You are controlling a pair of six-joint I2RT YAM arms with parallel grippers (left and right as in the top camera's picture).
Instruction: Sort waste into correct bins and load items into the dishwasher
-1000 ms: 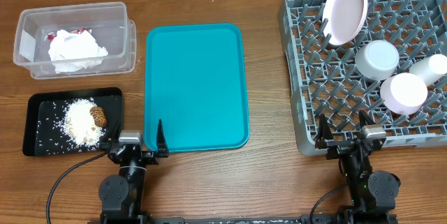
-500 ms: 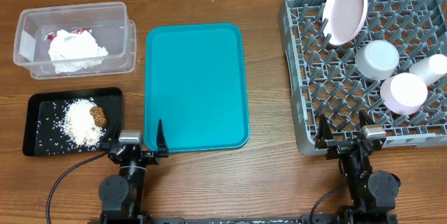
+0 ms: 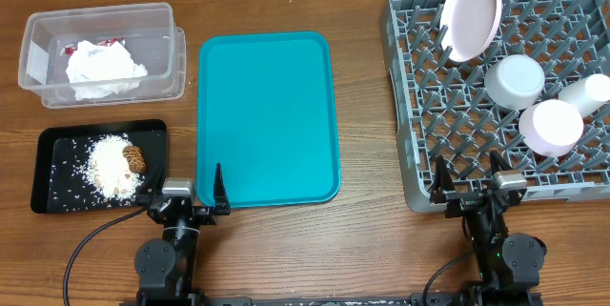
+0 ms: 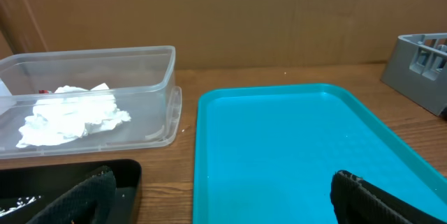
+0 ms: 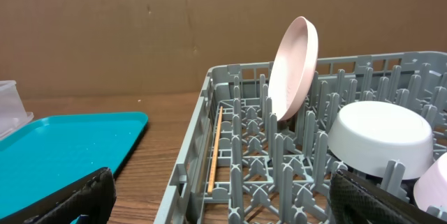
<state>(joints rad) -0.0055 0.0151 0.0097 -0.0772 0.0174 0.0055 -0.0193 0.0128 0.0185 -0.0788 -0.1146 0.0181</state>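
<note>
Two hands sat wide open at the near edge of the table (image 3: 362, 239), and each one held nothing.
On the left, one clear tub (image 3: 36, 20) held a crumpled white napkin pile (image 3: 103, 70) with a bit of red wrapper (image 3: 112, 43) peeking out behind it. Just below it, one black tray (image 3: 52, 192) held a heap of white rice crumbs (image 3: 107, 168) and one small brown lump (image 3: 134, 159). The left hand (image 3: 186, 199) was between the black tray and one big teal tray (image 3: 267, 115). On the right, one grey rack (image 3: 419, 106) held one pink dish (image 3: 474, 15) standing on its edge, one white bowl (image 3: 515, 80) and two pale cups (image 3: 551, 127). One thin wooden stick (image 5: 214, 151) lay inside the rack by its left wall. The right hand (image 3: 467, 184) was at the rack's near edge.
</note>
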